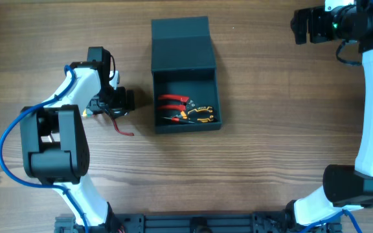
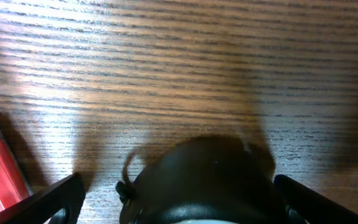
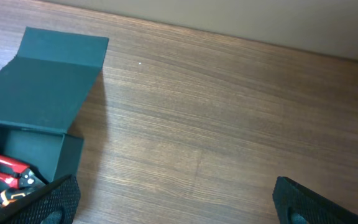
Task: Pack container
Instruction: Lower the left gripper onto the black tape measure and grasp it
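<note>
One container (image 1: 188, 127) sits near the middle of the worktop (image 1: 271, 129), a little toward 12 o'clock. It is a dark teal-grey, matte rectangular box. Its hinged lid (image 1: 181, 45) is the same colour and is folded back flat toward 12 o'clock, leaving the box open.

Two hand tools can be made out inside. Red-handled pliers (image 1: 172, 100) lie at the 9 o'clock side and a yellow-and-black tool (image 1: 201, 114) at the 4 o'clock side; whether a third lies among them I cannot tell.

One thin red piece (image 1: 123, 128) lies on the worktop at 9 o'clock from the box, beside the left arm.

The left fingers (image 2: 55, 202) are spread wide and released, with a black object between them. The right fingers (image 3: 48, 202) are also spread and empty, off at 2 o'clock from the box.
</note>
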Controlling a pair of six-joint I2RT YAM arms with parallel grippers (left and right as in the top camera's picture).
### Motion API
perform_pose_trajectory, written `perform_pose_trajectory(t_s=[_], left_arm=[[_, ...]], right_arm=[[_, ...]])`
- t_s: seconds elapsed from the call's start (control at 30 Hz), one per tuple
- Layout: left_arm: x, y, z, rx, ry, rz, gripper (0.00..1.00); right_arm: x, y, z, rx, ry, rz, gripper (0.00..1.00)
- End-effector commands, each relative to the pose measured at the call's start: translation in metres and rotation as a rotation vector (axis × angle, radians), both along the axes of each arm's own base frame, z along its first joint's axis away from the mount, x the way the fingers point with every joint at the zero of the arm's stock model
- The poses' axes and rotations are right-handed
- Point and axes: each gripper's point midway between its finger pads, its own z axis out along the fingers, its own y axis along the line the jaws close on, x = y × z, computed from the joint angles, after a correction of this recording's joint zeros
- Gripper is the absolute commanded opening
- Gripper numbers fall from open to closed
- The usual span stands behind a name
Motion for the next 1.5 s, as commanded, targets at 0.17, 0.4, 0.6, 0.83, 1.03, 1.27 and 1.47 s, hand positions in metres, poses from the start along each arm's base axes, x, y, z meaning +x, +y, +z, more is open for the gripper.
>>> perform_pose_trajectory(t_s=[0.17, 0.4, 0.6, 0.83, 1.03, 1.27, 1.47], left_arm=[[-0.0225, 0.0018, -0.0211, 0.002, 0.065, -0.011, 1.00], [-0.0201, 0.0010, -0.0212, 0.002, 0.055, -0.013, 0.99], [-0.0201, 0.0010, -0.0212, 0.002, 0.055, -0.013, 0.87], [-0.0200, 0.0008, -0.0212, 0.002, 0.055, -0.013, 0.75], [-0.0198, 0.0008, -0.0212, 0.002, 0.054, -0.013, 0.72], [-0.0198, 0.0008, -0.0212, 0.001, 0.054, -0.013, 0.62], [-0.0199, 0.0008, -0.0212, 0.001, 0.055, -0.013, 0.58]], right_arm=[[0.0017, 0.0003, -0.0088, -0.001, 0.024, 0.004, 1.00], [0.0016, 0.0002, -0.0089, -0.001, 0.025, 0.004, 1.00], [0.0016, 0.0002, -0.0088, -0.001, 0.024, 0.004, 1.00], [0.0016, 0.0003, -0.0088, -0.001, 0.024, 0.004, 1.00], [0.0016, 0.0003, -0.0089, 0.000, 0.025, 0.004, 1.00], [0.0012, 0.0003, -0.0092, 0.000, 0.027, 0.004, 1.00], [0.0010, 0.0003, -0.0093, 0.000, 0.028, 0.004, 1.00]])
